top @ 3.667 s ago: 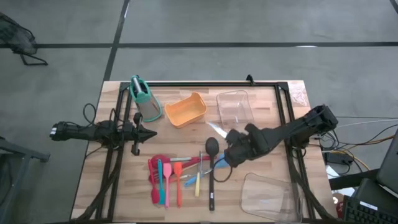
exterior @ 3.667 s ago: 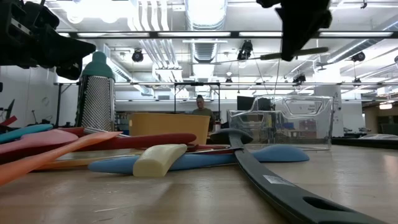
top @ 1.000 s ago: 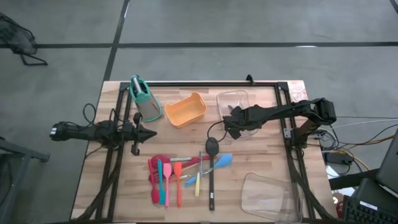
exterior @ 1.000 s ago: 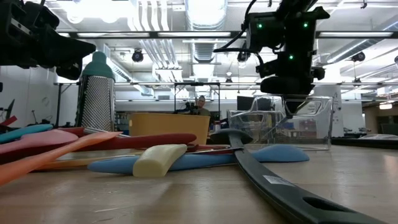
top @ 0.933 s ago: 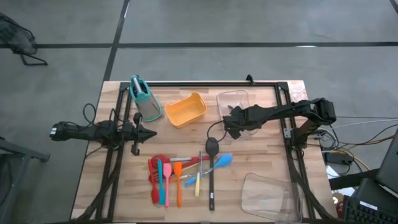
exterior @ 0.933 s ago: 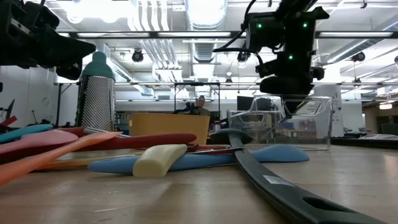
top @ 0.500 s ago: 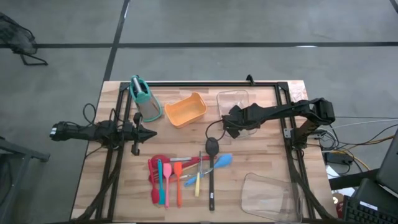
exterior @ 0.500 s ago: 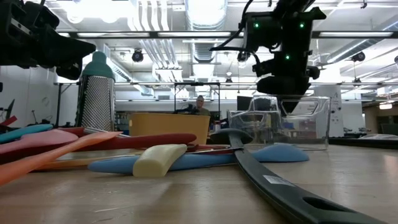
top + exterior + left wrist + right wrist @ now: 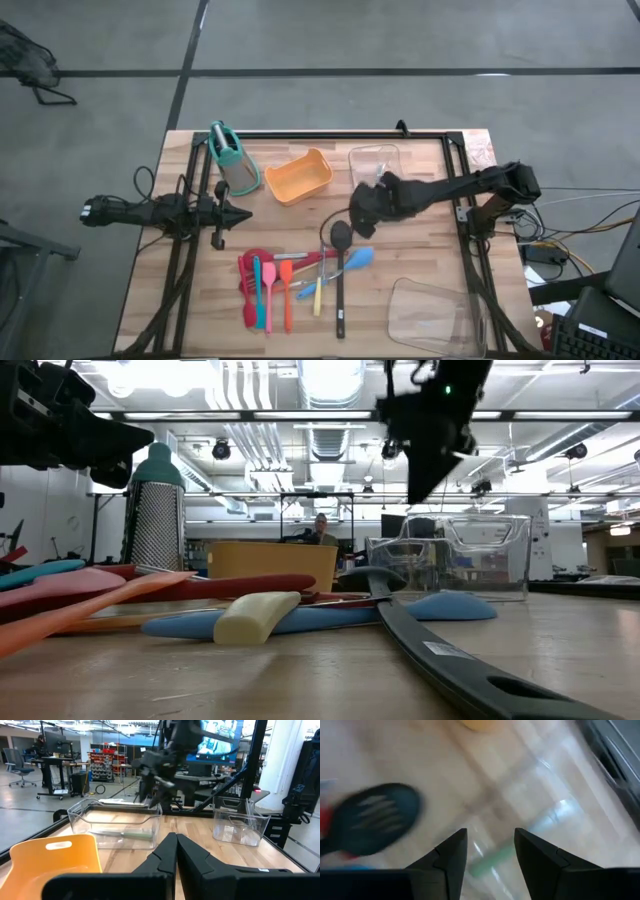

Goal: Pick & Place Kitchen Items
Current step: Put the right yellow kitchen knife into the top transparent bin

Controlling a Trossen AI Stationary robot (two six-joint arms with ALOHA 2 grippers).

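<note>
The right gripper (image 9: 362, 207) is hanging empty, fingers apart, over the clear tray's (image 9: 377, 172) near edge. Only the wrist views are showing a pale green utensil (image 9: 131, 834) lying inside that tray. The left gripper (image 9: 222, 213), fingers together, is waiting near the grater (image 9: 232, 160).

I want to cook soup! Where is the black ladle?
In the high view the black ladle lies mid-table, right of the colourful spatulas, its bowl just below the right gripper.

Wooden table (image 9: 290, 215) with utensils (image 9: 300, 280), orange tub (image 9: 299, 177), clear trays (image 9: 378, 165).
</note>
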